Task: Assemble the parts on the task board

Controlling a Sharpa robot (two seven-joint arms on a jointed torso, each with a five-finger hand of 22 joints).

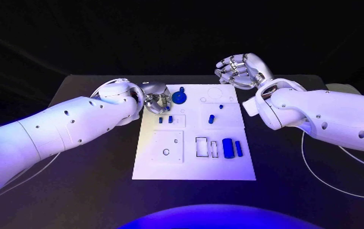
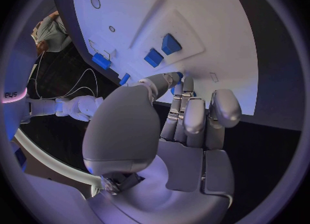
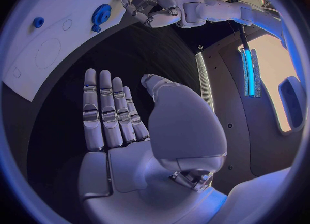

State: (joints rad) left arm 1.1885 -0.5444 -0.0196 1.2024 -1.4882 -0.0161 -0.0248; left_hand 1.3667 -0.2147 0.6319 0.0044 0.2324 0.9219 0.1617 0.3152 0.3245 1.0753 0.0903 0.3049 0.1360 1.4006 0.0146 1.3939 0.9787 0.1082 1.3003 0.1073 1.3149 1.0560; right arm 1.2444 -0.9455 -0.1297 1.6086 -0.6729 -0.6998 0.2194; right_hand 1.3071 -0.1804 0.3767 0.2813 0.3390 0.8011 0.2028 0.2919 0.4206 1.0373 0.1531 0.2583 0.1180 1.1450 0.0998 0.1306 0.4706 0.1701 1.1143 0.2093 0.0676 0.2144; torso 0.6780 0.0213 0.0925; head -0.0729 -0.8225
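Step in hand looks like placing a small blue piece beside the round blue gear part point(image 1: 179, 98), which lies at the far-left corner of the white rectangular task board point(image 1: 228, 171). Left hand point(image 1: 156, 99) is just left of the gear, fingers curled; the small piece is at its fingertips. Right hand point(image 1: 241, 70) hovers open past the board's far-right corner. Next: let go of the small blue piece. Black table point(image 1: 91, 187), dark room.

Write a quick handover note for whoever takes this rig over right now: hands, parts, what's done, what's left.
Left hand: at the left edge of the white task board, fingers curled next to the blue gear-shaped part; a small blue piece is at its fingertips.
Right hand: open, holding nothing, over the black table beyond the board's far right corner.
Parts: small blue pieces mid-board, two blue cylinders lying near the right edge.
Done: cannot tell.
Left: the loose cylinders and small pieces apparently.
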